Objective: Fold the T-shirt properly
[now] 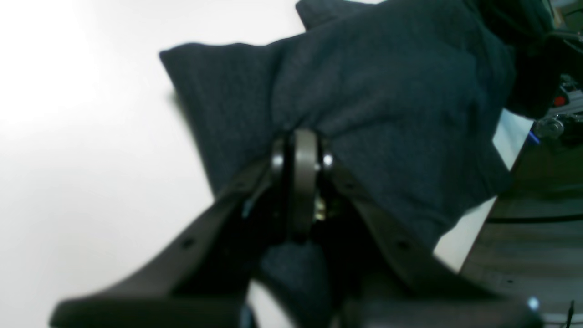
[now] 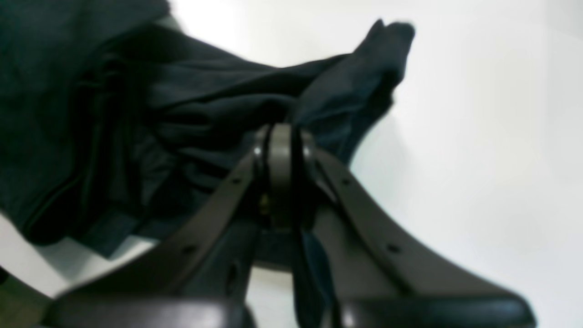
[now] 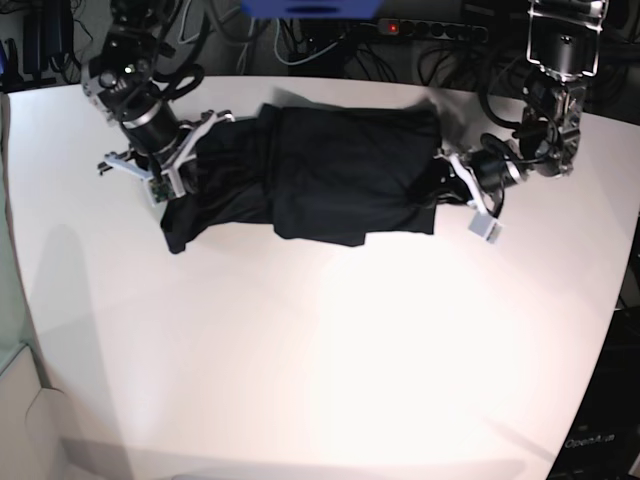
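The black T-shirt point(image 3: 340, 170) lies stretched sideways across the far part of the white table point(image 3: 330, 340), bunched into folds. My left gripper point(image 3: 447, 186) is at its right end in the base view, shut on the cloth. The left wrist view shows the closed fingertips point(image 1: 300, 136) pinching the fabric point(image 1: 387, 91), which hangs down from the grip. My right gripper point(image 3: 183, 163) is at the shirt's left end, also shut on cloth. In the right wrist view a crumpled bundle point(image 2: 159, 114) spreads from the closed tips point(image 2: 280, 132).
Cables and a power strip point(image 3: 430, 30) run along the table's back edge. A blue object point(image 3: 310, 8) sits at the top centre. The table's edge point(image 1: 478, 237) runs close to the left gripper, with dark floor beyond.
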